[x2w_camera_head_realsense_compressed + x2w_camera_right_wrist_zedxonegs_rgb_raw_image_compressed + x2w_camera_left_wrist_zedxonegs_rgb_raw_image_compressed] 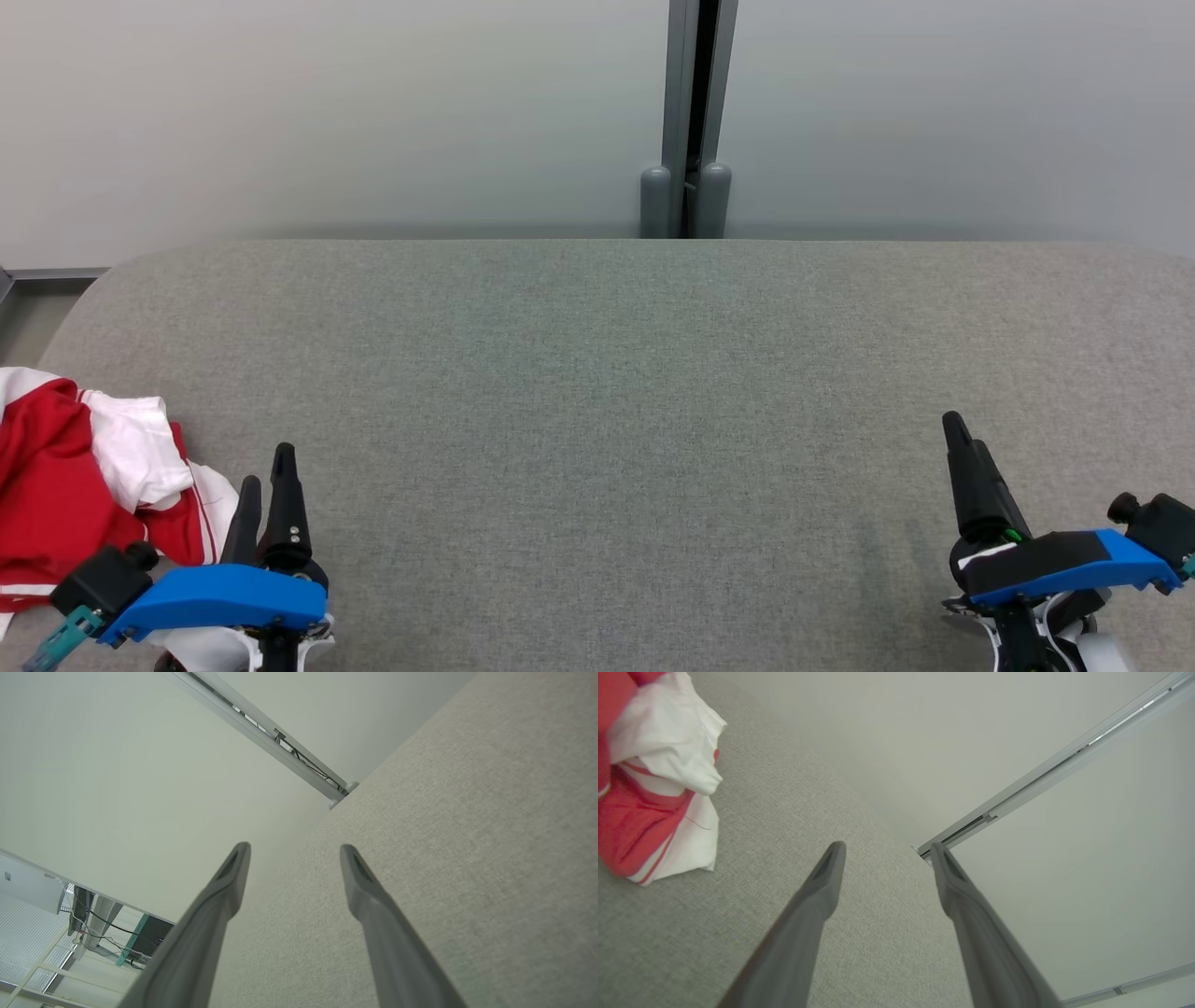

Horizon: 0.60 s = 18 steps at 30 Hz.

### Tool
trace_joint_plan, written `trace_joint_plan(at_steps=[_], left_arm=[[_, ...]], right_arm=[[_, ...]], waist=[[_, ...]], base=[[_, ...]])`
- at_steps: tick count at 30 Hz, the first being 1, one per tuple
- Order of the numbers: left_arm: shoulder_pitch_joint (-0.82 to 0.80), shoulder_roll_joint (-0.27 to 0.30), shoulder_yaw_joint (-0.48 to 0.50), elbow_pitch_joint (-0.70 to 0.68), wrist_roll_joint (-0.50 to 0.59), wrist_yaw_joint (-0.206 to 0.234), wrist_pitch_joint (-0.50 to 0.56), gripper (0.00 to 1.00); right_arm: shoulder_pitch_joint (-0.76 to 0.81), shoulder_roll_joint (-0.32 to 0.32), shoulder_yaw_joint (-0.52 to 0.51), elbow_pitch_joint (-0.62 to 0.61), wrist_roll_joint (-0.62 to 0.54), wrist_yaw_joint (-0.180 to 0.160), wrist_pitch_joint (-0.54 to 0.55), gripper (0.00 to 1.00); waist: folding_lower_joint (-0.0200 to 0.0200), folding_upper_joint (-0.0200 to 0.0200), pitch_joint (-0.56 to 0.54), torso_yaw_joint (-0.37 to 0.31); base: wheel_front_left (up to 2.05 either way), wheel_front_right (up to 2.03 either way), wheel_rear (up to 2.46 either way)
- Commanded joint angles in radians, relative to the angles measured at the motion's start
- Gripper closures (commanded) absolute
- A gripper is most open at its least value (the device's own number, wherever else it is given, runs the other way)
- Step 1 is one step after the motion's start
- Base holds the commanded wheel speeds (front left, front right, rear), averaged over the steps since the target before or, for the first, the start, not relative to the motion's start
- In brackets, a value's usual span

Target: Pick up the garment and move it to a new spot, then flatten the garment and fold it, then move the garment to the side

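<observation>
**Both claws spread wide, garment heaped left of left claw**

Far left: garment point(84, 485), crumpled heap just left of the left gripper point(267, 465), partly cut off by the head view's left edge. Red body, white panels, thin red-and-white striping along edges. Folds piled up, not flat. Resting on grey surface point(597, 392). Overlapping the claw's wrist block in the head view; touching or not, cannot tell. In the left wrist view, up and left of the claw, apart from both tips, white fold bunched over red, striped hem lowest.

Left gripper: jaws wide, nothing between them, pointing toward the pale wall point(327, 112), low over the grey surface.

Middle: post point(689, 121), grey metal, upright against the wall beyond the surface's far edge, ahead-right of the left claw, ahead-left of the right one.

Right: right gripper point(963, 431), well apart from the garment, jaws wide, holding nothing, over the grey surface.
</observation>
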Motion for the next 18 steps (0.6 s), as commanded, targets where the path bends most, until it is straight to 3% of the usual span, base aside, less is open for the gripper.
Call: trace_joint_plan(at_steps=[1,18], left_arm=[[-0.025,0.008,-0.005,-0.001,0.057,0.001,-0.013,0.0],[-0.032,0.025,-0.05,0.019,0.32,0.034,-0.064,0.0]], right_arm=[[-0.035,-0.006,0.007,-0.001,-0.054,0.001,-0.012,0.0],[-0.053,0.003,0.015,0.04,-0.328,0.002,-0.064,0.0]], waist=[[0.0,0.0,0.001,0.0],[0.0,0.0,0.01,-0.001]], base=[[0.0,0.0,0.0],[0.0,0.0,0.0]])
